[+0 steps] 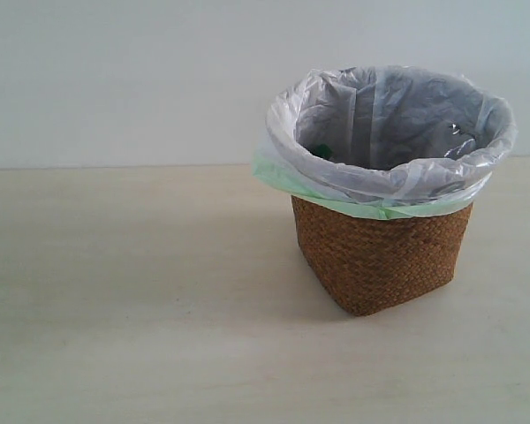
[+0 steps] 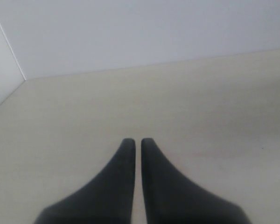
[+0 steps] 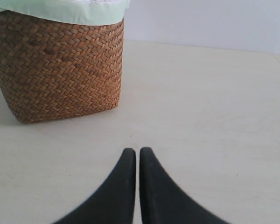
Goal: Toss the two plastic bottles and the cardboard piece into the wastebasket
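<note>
The wastebasket [image 1: 380, 252], brown wicker with a white-and-pale-green bag folded over its rim, stands right of centre on the table. A small green patch [image 1: 320, 151] shows inside the bag; what it belongs to I cannot tell. No bottle and no cardboard piece can be made out in any view. My right gripper [image 3: 137, 150] is shut with nothing in it, well above the table a short way from the wastebasket's wicker wall [image 3: 60, 70]. Over bare tabletop, my left gripper [image 2: 137, 140] is also shut and holds nothing. Neither gripper shows in the exterior view.
A pale wooden table [image 1: 124, 309] runs to a plain white wall [image 1: 115, 79] behind. In the left wrist view a wall corner [image 2: 9, 46] meets the table's far edge.
</note>
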